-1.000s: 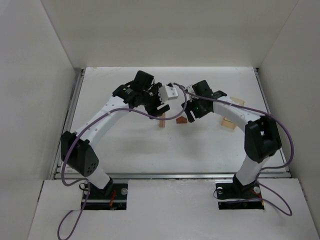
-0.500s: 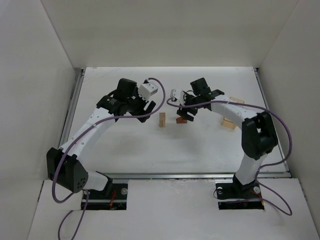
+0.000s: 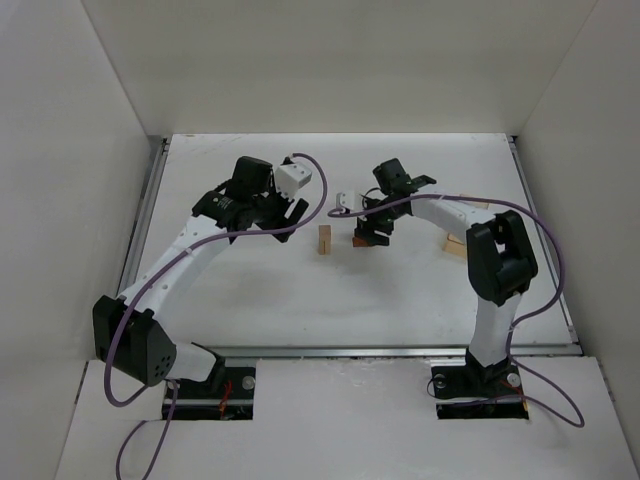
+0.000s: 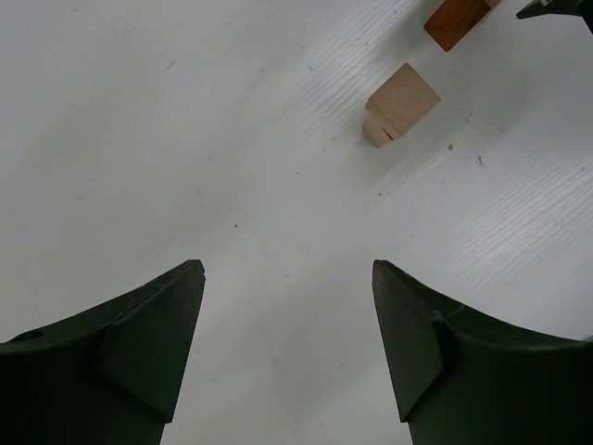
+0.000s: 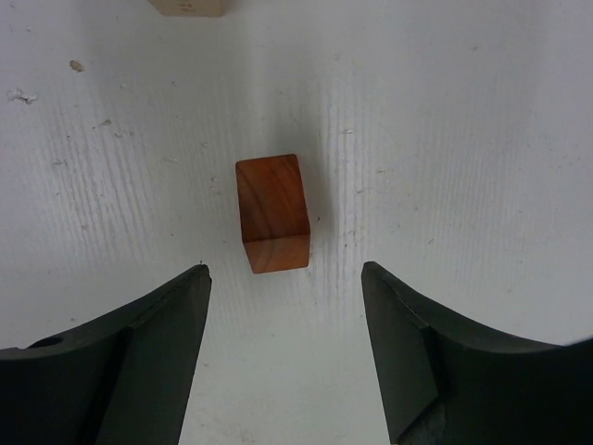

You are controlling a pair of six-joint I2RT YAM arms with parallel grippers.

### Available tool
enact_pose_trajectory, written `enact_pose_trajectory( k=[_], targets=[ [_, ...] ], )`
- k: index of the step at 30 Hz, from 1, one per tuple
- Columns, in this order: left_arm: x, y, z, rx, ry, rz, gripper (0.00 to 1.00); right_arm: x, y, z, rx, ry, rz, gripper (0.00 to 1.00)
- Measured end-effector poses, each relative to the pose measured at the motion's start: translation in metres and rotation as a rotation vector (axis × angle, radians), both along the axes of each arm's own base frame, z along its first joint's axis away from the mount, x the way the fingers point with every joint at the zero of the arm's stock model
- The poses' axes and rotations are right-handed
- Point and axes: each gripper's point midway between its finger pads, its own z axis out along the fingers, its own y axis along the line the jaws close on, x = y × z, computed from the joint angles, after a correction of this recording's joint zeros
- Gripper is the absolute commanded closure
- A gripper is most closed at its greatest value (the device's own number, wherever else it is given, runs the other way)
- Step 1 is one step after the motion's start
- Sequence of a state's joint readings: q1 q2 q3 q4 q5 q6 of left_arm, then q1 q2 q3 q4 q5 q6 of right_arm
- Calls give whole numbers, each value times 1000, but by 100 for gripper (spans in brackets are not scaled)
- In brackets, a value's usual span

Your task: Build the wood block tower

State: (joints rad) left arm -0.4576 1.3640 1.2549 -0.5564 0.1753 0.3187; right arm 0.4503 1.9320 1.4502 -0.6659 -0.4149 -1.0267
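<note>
Left gripper (image 4: 286, 269), released and empty, drawn back from pale post (image 4: 400, 104), which is standing free ahead and right of its fingertips. Right gripper (image 5: 282, 276), spread wide, newly brought over reddish-brown block (image 5: 271, 211), straddled but untouched. Likely next: grasping, then capping the post.

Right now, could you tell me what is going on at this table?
Block stacking is under way, with one pale block already stacked on another. The right claw hangs open over the reddish-brown block, not gripping it. The left claw is open and empty, and the pale tan post stands free nearby.
</note>
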Motion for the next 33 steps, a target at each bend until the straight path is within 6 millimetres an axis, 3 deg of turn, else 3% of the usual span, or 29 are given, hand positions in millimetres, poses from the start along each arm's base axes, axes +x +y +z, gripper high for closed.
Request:
enact_pose_trajectory(
  k=[13, 20, 27, 32, 33],
  targets=[
    [4, 1, 3, -2, -18, 12, 29, -5, 9, -12, -46, 1, 12, 29],
    [5, 2, 4, 4, -23, 19, 29, -4, 6, -31, -81, 34, -33, 36],
    [6, 2, 4, 3, -27, 19, 29, 2, 7, -30, -76, 16, -71, 42],
    [7, 2, 5, 2, -30, 19, 29, 5, 9, -29, -67, 11, -89, 58],
    [7, 2, 5, 2, -30, 19, 29, 5, 9, -29, -67, 11, -93, 64]
  ],
)
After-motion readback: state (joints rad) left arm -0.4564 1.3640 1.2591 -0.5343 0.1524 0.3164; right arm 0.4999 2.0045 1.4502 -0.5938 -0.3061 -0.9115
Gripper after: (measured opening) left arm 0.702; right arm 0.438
